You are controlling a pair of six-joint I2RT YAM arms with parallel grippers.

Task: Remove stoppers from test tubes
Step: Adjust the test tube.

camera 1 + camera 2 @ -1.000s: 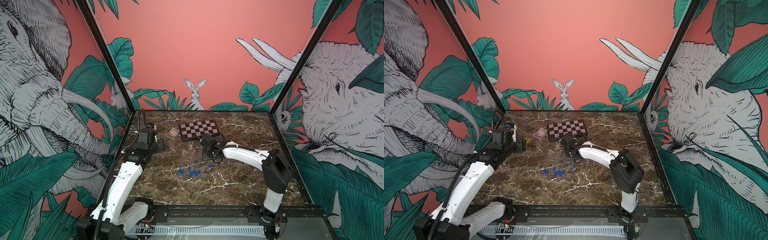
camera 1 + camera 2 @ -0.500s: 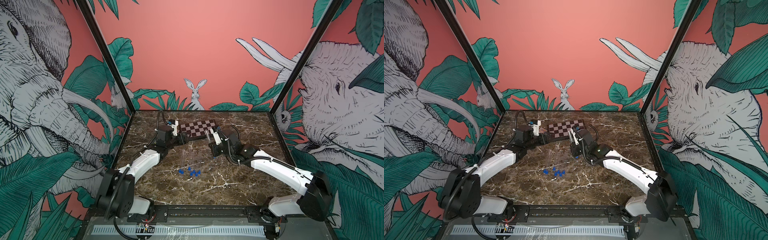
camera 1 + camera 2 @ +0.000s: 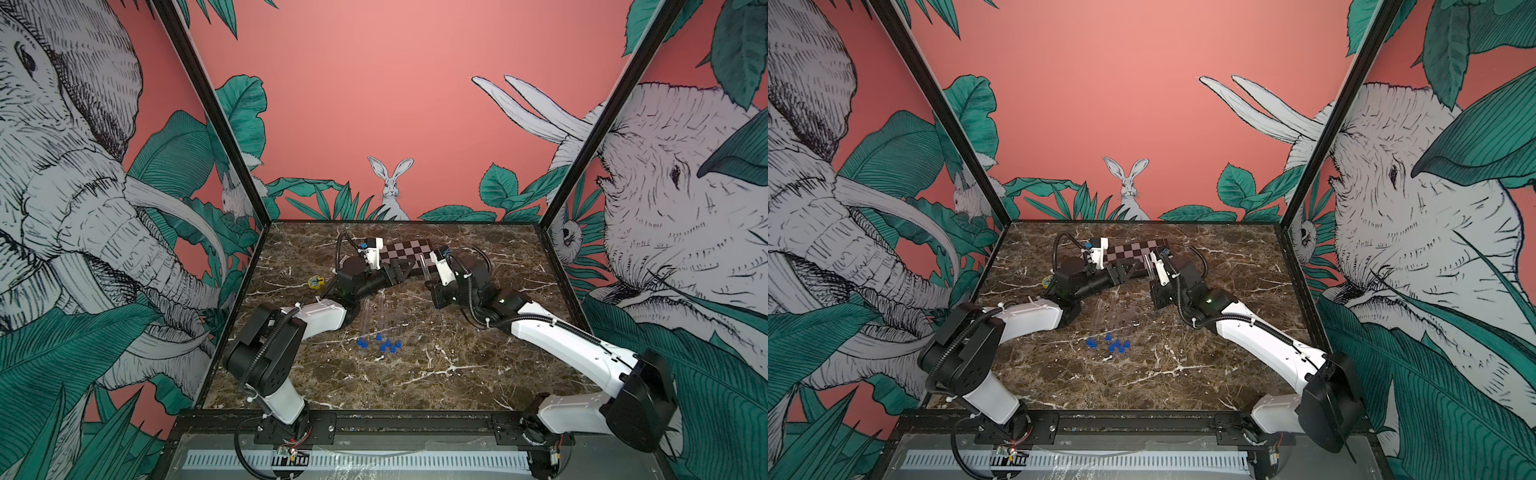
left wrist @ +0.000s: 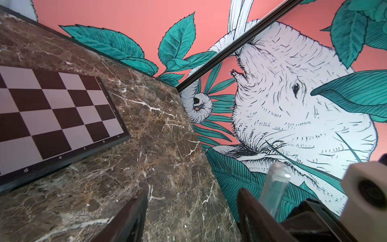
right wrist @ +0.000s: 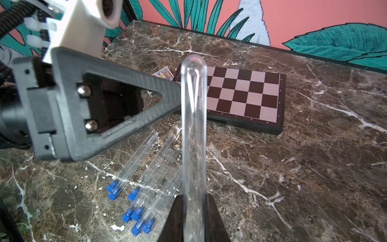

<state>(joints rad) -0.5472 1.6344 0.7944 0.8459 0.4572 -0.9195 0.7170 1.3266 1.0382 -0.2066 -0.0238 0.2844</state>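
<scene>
Clearly seen from the right wrist, one test tube [image 5: 193,125] stands nearly upright with its rounded end up, pinched between the two fingers of the right gripper [image 5: 193,201]. Its lower end runs out of the picture, so whether a stopper sits in it cannot be told. In both top views this tube [image 3: 424,266] rises above the right gripper, lifted off the table, in front of the chessboard [image 3: 411,249].

The left gripper [image 4: 192,194] has its jaws spread wide and holds nothing. In the left wrist view the raised tube [image 4: 274,188] stands outside the gap, just past one finger. From the right wrist, the tip of that finger [image 5: 167,94] lies right against the tube's upper half; whether they touch cannot be told.

Below, the other test tubes [image 5: 144,159] lie roughly side by side on the marble table [image 3: 457,374] between the two arms. About seven blue stoppers [image 5: 134,194] are plugged into their near ends.

A small colourful card [image 5: 164,73] lies beside the chessboard. A yellow toy piece [image 3: 314,282] sits near the left arm.
</scene>
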